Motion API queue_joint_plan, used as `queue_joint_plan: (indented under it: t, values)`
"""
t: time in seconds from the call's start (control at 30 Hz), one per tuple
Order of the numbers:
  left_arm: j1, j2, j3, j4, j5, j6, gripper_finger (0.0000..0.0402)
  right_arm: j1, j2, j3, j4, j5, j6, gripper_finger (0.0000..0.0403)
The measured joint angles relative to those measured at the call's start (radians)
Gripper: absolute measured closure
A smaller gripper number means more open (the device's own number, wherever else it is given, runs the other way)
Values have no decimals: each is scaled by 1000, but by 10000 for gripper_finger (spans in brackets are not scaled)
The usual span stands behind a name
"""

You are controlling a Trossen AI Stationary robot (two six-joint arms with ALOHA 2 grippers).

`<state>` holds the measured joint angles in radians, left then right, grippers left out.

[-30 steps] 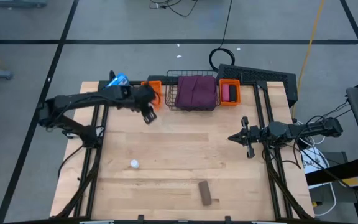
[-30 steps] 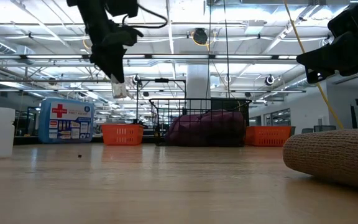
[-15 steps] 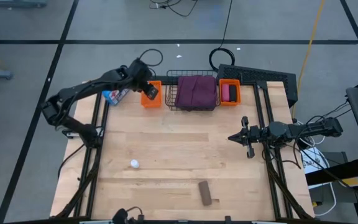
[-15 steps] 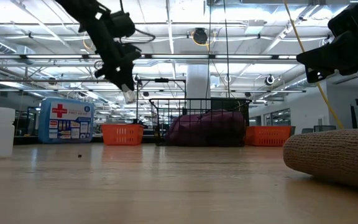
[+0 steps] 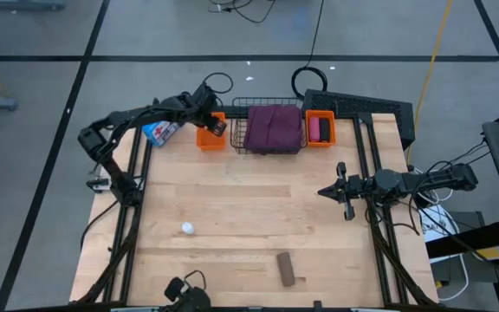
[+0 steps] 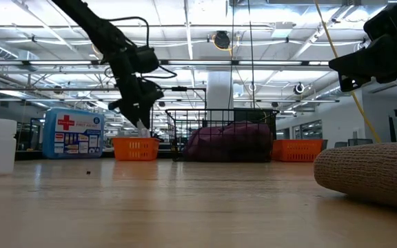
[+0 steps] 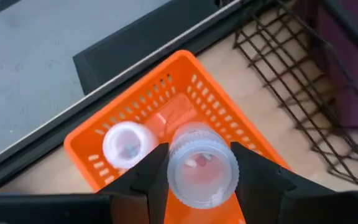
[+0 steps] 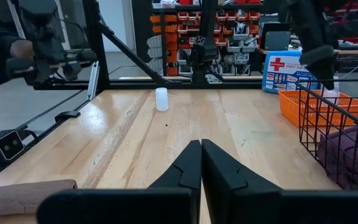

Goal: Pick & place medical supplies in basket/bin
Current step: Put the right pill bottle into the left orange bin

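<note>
Holding a white vial over the left orange bin, the left pincer has its fingers clamped on the vial's sides.

A second vial already lies inside that bin, and a third stands alone on the tabletop, well apart from the brown roll near the front edge. The maroon cloth fills the black wire basket; a pink roll sits in the right orange bin. The right pincer hovers over the tabletop's right side, fingers pressed together and empty.
</note>
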<state>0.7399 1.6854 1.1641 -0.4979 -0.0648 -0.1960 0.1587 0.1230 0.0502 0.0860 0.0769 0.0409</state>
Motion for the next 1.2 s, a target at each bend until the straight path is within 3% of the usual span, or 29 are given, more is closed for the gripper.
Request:
queue_joint_plan:
  t: [0.17, 1.2]
  values:
    - [0, 44, 0, 19, -44, -8, 245, 0, 0, 0, 0, 0, 0, 403]
    - [-43, 138, 1, 83, -48, -45, 245, 0, 0, 0, 0, 0, 0, 403]
